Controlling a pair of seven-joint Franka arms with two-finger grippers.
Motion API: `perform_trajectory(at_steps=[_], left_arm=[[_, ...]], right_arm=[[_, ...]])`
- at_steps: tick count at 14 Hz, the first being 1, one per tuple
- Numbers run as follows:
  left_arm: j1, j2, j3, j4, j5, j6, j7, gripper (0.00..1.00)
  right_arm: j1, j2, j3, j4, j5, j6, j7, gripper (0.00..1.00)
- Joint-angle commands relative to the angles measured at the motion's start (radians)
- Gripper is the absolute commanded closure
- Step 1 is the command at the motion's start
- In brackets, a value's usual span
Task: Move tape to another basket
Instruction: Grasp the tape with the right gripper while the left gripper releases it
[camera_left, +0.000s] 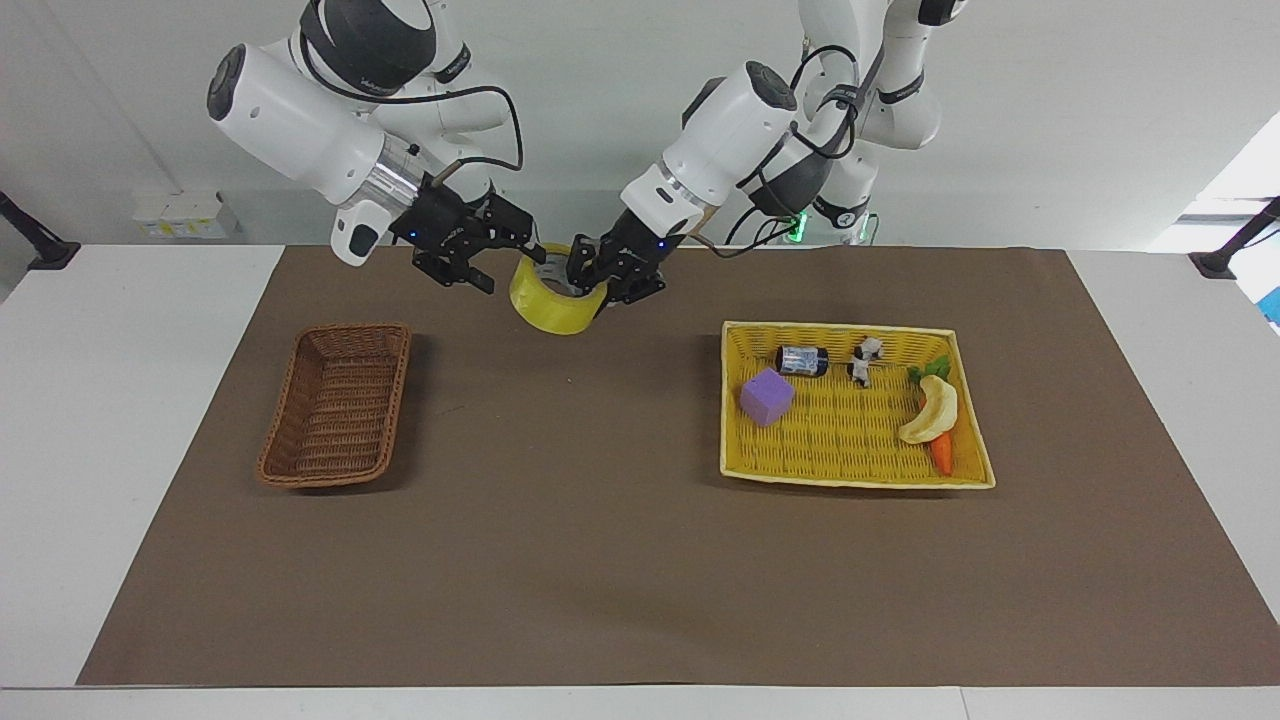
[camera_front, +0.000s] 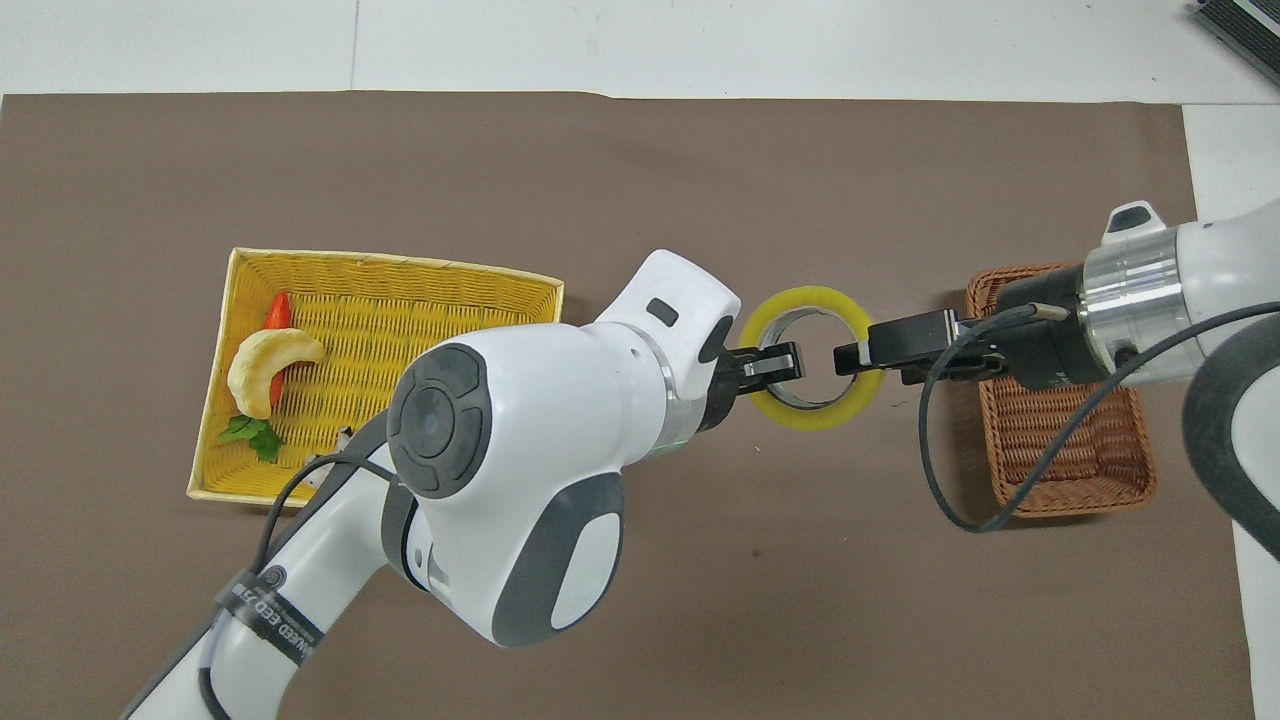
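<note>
Overhead view has the tape (camera_front: 812, 357) up in the air over the bare mat between the two baskets, with the left gripper (camera_front: 775, 362) jaws clamped on its rim. Right gripper (camera_front: 866, 356) is at the tape's other edge, its jaws wide open. Brown basket (camera_left: 337, 405) sits on the surface at the right arm's end.
</note>
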Motion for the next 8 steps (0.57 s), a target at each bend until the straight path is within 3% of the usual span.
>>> perform_trajectory(at_steps=[1,2,3,4,5,6,7,8], left_arm=[[-0.013,-0.003,-0.014,0.019,-0.043,0.026,-0.012,1.0],[-0.013,-0.009,-0.015,0.019,-0.05,0.025,-0.012,1.0],[-0.015,-0.013,-0.017,0.019,-0.055,0.025,-0.008,1.0],[-0.015,-0.018,-0.017,0.019,-0.055,0.025,-0.008,1.0],[-0.015,-0.02,-0.017,0.019,-0.055,0.025,-0.009,1.0],[-0.015,-0.021,-0.021,0.019,-0.055,0.025,-0.009,0.99],[-0.009,-0.021,-0.021,0.031,-0.055,0.025,-0.006,0.75],[-0.001,-0.021,-0.021,0.053,-0.05,0.013,-0.006,0.17]], right_arm=[[-0.008,-0.018,0.002,-0.033,0.017,0.02,-0.059,0.0],[-0.009,-0.016,0.002,-0.03,0.017,0.02,-0.062,0.0],[-0.011,-0.012,0.002,-0.024,0.017,0.02,-0.054,0.22],[-0.012,-0.01,0.0,-0.022,0.017,0.014,-0.048,0.65],[-0.024,-0.011,0.0,-0.022,0.017,0.004,-0.039,0.96],[-0.028,-0.015,0.0,-0.017,0.017,0.003,-0.012,1.0],[-0.029,-0.013,0.0,-0.005,0.017,0.0,0.033,1.0],[-0.032,-0.012,0.0,-0.002,0.015,-0.002,0.039,1.0]])
